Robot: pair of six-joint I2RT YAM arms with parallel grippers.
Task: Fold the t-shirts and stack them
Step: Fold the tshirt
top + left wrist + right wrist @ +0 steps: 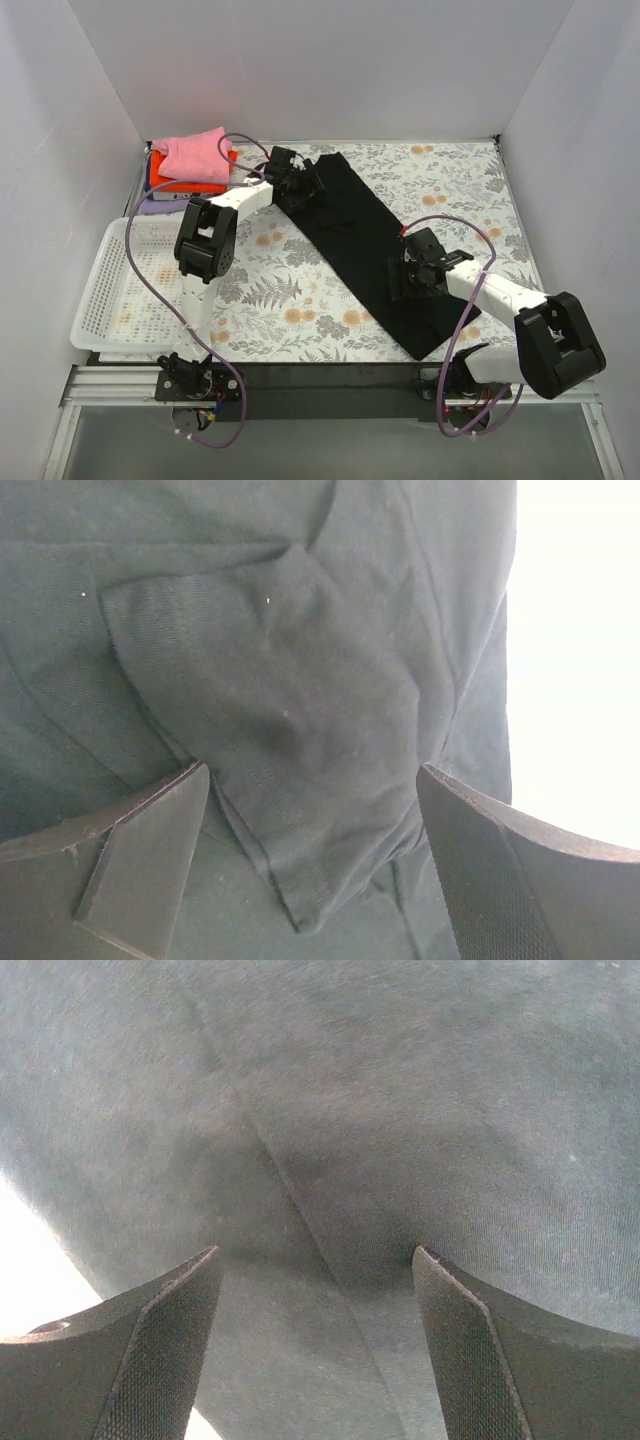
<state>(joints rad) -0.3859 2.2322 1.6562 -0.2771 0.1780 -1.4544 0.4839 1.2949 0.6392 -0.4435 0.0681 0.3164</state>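
black t-shirt [365, 245] | long axis far-left to near-right | left fingers [140, 850], right fingers [160, 1350] spread

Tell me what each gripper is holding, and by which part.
Nothing is held. The left gripper and right gripper both stand open over the black t-shirt, with no cloth pinched.

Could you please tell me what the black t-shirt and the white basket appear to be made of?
The black t-shirt looks like soft matte knit cloth, possibly cotton: fine ribbing, a stitched hem and limp creases. The white basket looks like rigid moulded plastic, given its regular mesh.
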